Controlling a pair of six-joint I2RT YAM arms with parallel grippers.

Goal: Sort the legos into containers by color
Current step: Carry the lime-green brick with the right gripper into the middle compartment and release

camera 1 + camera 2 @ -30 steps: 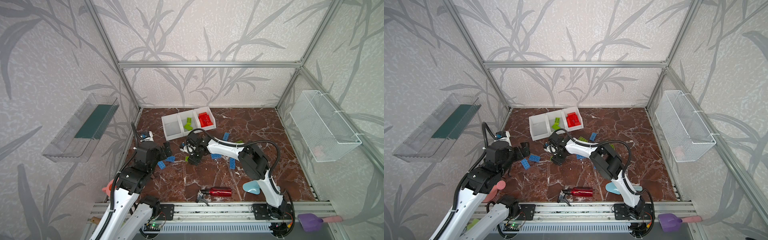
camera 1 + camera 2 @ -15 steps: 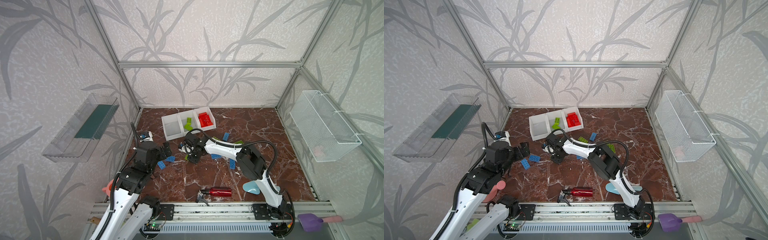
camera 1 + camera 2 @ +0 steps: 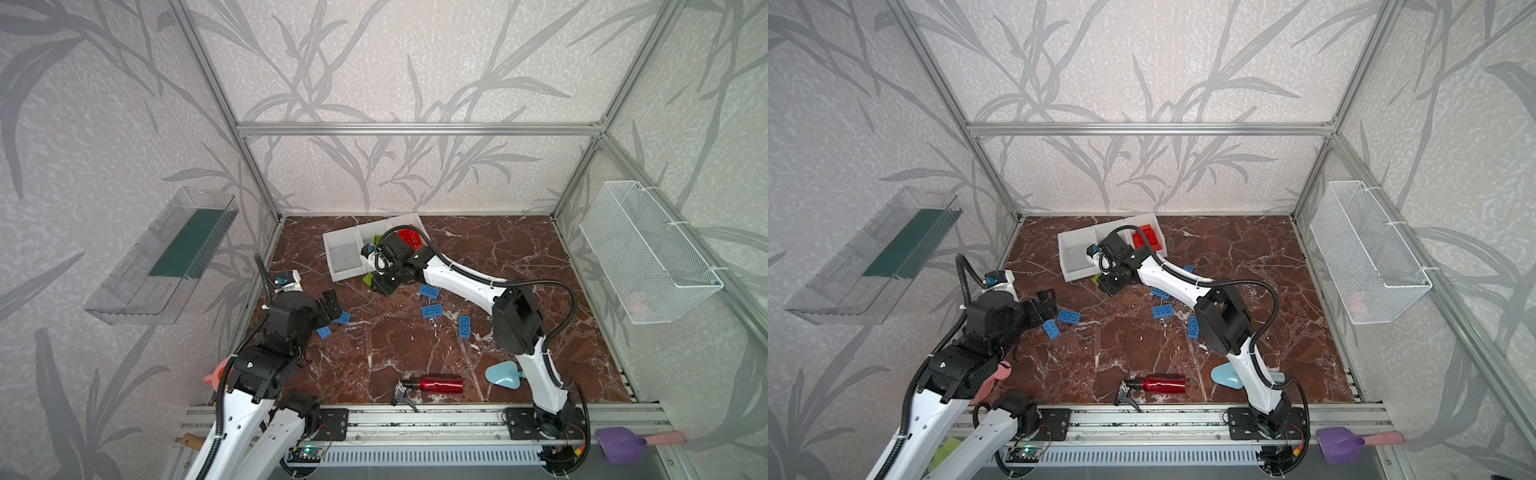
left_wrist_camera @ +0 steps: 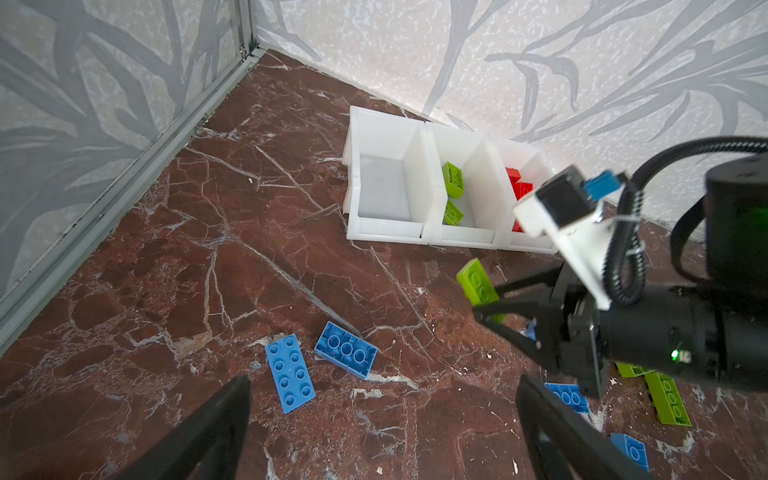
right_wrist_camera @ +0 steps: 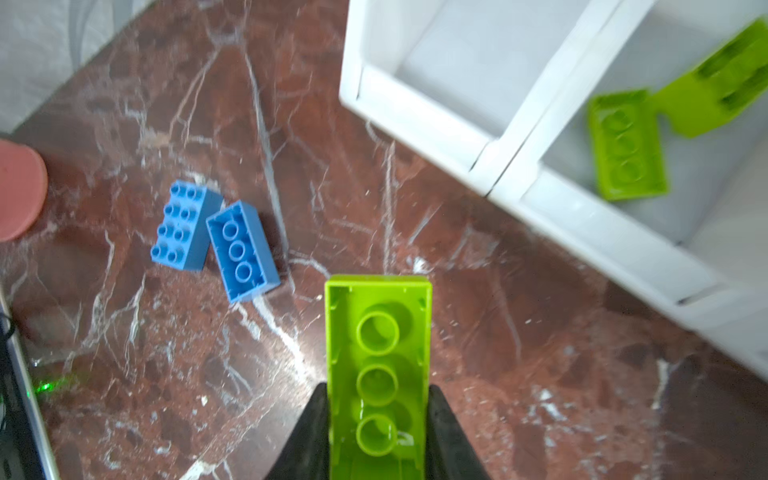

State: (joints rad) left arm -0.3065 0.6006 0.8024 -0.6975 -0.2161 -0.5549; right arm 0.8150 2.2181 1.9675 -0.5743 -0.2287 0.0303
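Nearest, the left tool (image 4: pixel 384 380) hangs wide open and empty over two blue legos (image 4: pixel 347 349) on the bench (image 4: pixel 208 208), while beyond it the right tool (image 5: pixel 378 395) has just clamped onto a lime green lego (image 5: pixel 377 332), its arm stretched low toward the containers (image 4: pixel 390 239), so the middle bin (image 4: pixel 465 241) holding greens looks next.

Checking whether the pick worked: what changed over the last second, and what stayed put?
The right gripper closed on a lime green lego lying on the floor, lifted it and moved a little toward the white bins. The left gripper stayed open in place, and the blue legos did not move.
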